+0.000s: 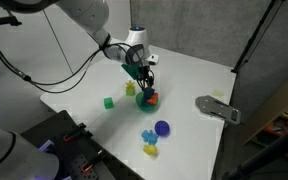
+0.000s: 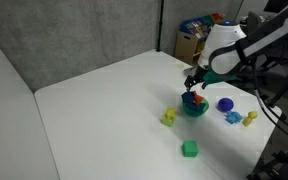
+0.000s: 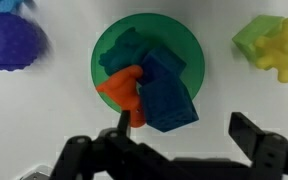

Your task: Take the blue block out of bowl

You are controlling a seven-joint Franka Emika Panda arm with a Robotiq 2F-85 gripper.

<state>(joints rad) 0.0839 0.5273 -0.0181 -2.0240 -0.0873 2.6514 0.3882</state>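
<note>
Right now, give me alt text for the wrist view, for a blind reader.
A green bowl holds the blue block and an orange piece, seen from above with the open gripper at the bottom edge. A purple ball sits upper left.

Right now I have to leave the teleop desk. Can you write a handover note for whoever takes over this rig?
Gripper: open, holding nothing, hovering just above the bowl.
Blue block: lying in the green bowl, tilted, against an orange piece.
Done: the approach only; the block has not been gripped.
Left: close on the blue block without catching the orange piece, lift it out and set it on the white table.
Nearby: a purple ball and a light green cube lie outside the bowl.
</note>
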